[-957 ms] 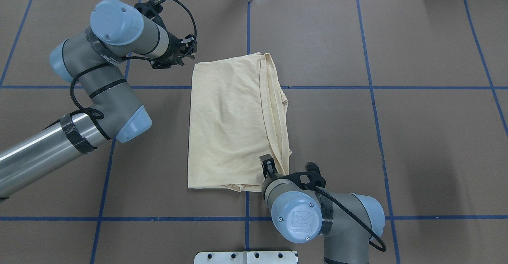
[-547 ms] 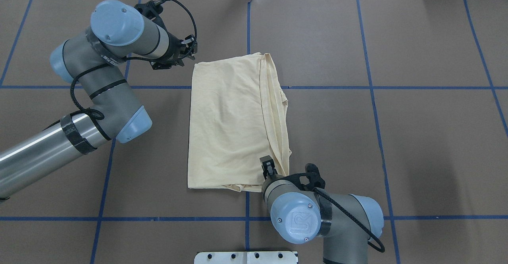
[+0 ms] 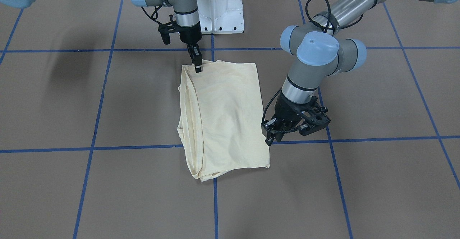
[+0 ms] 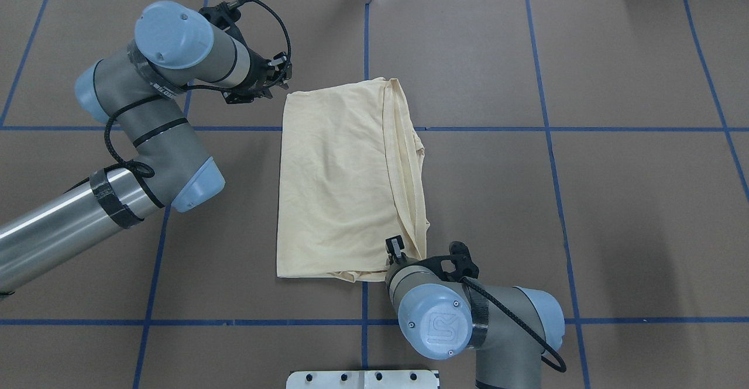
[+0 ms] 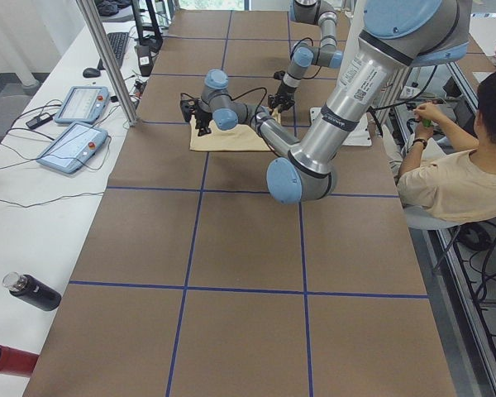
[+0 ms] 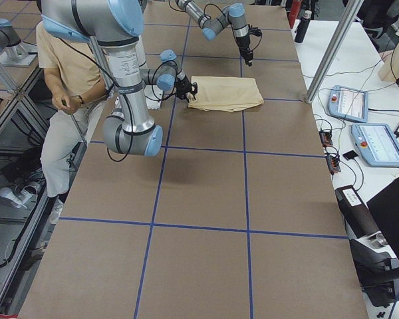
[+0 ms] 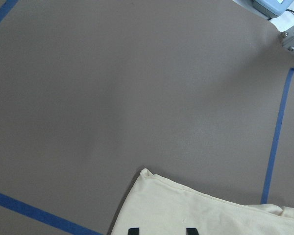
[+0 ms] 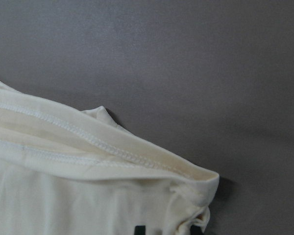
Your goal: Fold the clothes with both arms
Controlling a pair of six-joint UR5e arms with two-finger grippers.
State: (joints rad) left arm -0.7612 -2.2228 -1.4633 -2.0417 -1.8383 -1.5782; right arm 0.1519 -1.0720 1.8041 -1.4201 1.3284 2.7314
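The cream-yellow shirt [image 4: 345, 184] lies folded in a tall rectangle at the table's middle, print hidden; it also shows in the front view [image 3: 222, 113]. My left gripper [image 4: 283, 79] is open and empty, hovering at the shirt's far left corner [image 3: 270, 138]; its wrist view shows that corner [image 7: 152, 178] just ahead of two spread fingertips [image 7: 132, 230]. My right gripper [image 4: 397, 247] is at the near right corner [image 3: 197, 66], over the stacked hems [image 8: 103, 147]. Two fingertips show on the fabric, off-centre; the jaws look open.
The brown table carries a blue tape grid [image 4: 550, 143]. The white pedestal base [image 3: 219, 12] stands at the robot's edge. A seated person [image 5: 455, 178] is beside the table. Control tablets [image 5: 74, 124] and bottles [image 5: 33, 291] lie on the side bench.
My right gripper has partly closed at the shirt's near right corner. The left arm has barely shifted. The shirt has not moved.
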